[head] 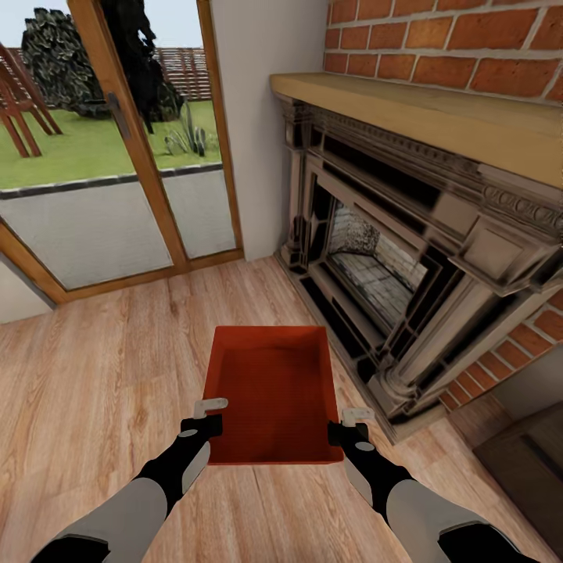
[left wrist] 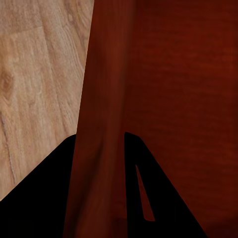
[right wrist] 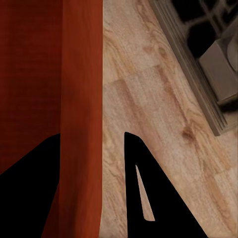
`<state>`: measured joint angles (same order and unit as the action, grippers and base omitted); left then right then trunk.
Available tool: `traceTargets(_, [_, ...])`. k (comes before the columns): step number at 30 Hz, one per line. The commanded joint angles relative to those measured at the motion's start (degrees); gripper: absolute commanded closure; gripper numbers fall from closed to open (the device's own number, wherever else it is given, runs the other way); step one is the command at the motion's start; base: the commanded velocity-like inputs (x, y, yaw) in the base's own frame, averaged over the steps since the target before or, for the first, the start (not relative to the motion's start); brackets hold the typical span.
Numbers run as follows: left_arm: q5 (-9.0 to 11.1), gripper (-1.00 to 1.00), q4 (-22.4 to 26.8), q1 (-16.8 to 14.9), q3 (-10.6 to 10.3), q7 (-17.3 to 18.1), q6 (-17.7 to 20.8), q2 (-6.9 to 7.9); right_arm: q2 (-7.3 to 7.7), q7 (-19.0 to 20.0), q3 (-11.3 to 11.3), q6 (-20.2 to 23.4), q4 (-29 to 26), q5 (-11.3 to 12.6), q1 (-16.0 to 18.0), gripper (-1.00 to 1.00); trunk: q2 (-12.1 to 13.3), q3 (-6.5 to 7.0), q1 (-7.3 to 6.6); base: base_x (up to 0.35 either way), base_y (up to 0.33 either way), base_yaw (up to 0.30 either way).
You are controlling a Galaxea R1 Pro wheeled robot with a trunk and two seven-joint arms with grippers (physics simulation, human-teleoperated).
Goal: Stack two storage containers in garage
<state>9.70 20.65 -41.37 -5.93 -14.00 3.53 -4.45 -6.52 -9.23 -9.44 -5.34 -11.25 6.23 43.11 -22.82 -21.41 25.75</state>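
You are holding one storage container (head: 270,395), an orange-red open bin, low in the centre of the head view, over the light wood-plank floor (head: 94,375) of the living room. The left gripper (head: 205,416) is pinching its left wall and the right gripper (head: 349,424) its right wall; in each wrist view the red wall (left wrist: 106,99) is passing between the two dark fingers (right wrist: 144,188), so both are clamping on the rim.

It is looking stiff, with smooth plain walls and nothing inside, so you are probably carrying something light but slippery. Thin walls give little to bite on. Gripping opposite sides near the near end, as now, is sensible; keeping it level should stop it sliding out.

Counting: one container is showing here, of the two wanted. One brick fireplace (head: 407,258) is filling the right of the frame, and one wood-framed glass door (head: 117,156) the upper left.
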Motion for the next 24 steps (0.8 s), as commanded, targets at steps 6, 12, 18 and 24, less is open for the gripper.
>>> traceTargets(6, [0.1, 1.0, 0.2, 0.0, -0.2, -0.7, 0.3, 0.05, 0.01, -0.3, -0.4, -0.2, 0.1, 0.5, 0.0, 1.0, -0.1, 0.45, 0.03, 0.0, 0.0, 0.0])
traceTargets(12, [0.1, 1.0, 0.2, 0.0, -0.1, -0.7, 0.3, 0.05, 0.01, -0.3, -0.4, -0.3, 0.1, 0.5, 0.0, 1.0, -0.1, 0.99, 0.03, 0.0, 0.0, 0.0])
traceTargets(18, [0.1, 1.0, 0.2, 0.0, -0.1, -0.7, 0.3, 0.05, 0.01, -0.3, -0.4, -0.2, 0.1, 0.5, 0.0, 1.0, -0.1, 1.53, 0.03, 0.0, 0.0, 0.0])
traceTargets(24, [0.1, 1.0, 0.2, 0.0, -0.1, -0.7, 0.3, 0.05, 0.01, -0.3, -0.4, -0.2, 0.1, 0.5, 0.0, 1.0, -0.1, 2.06, 0.03, 0.0, 0.0, 0.0])
